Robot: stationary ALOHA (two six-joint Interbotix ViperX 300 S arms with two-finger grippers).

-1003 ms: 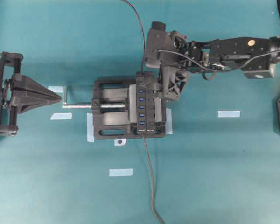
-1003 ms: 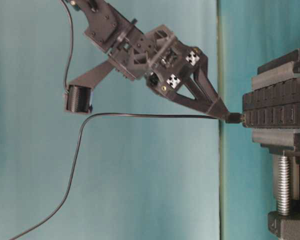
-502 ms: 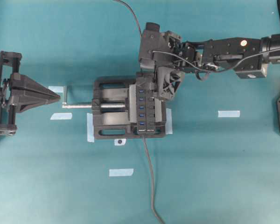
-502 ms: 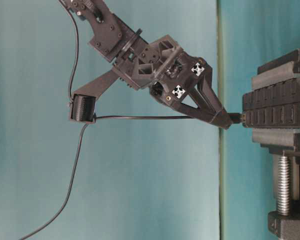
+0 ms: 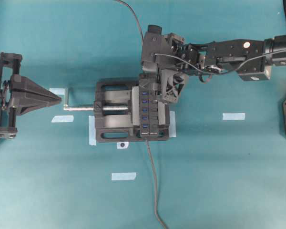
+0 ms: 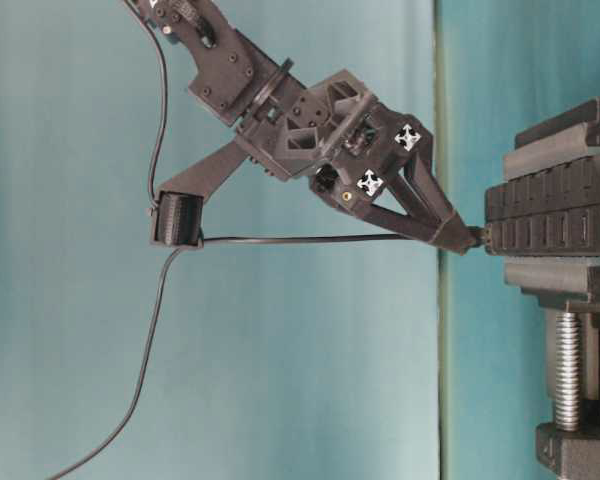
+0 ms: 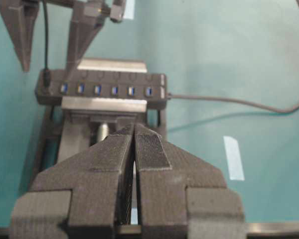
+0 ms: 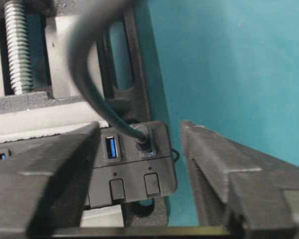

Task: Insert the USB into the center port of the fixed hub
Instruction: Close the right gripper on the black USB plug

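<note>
overhead view, left to right. at the left edge of the desk (image 5: 229,181) the left fingers (image 7: 149,149) are clenched pad to pad with nothing between them, their tip pointing right at the handle end of the silver screw (image 5: 81,108) and just short of it. the screw runs right into a black vise (image 5: 112,119) at the middle of the desk. the vise clamps the hub (image 5: 152,117), a narrow black strip lying near-to-far with its row of blue sockets facing up. the hub's own dark lead (image 5: 154,191) leaves its near end and runs off the near edge of the view.

over the far end of the hub the right fingers (image 8: 214,159) are released: they stand apart on either side of the usb plug (image 8: 143,139) and touch neither it nor its cable. the usb plug stands in the end socket at the hub's far end, beside one bare blue socket; how deep it sits cannot be told. the middle socket (image 7: 97,90) holds nothing, three places nearer along the row. the thin cable (image 6: 280,238) rises from the plug, passes the right wrist camera and leaves the view at the far side.

right of the vise, well apart, a strip of pale tape (image 5: 233,116) lies on the desk; similar strips lie to the left and near side.
</note>
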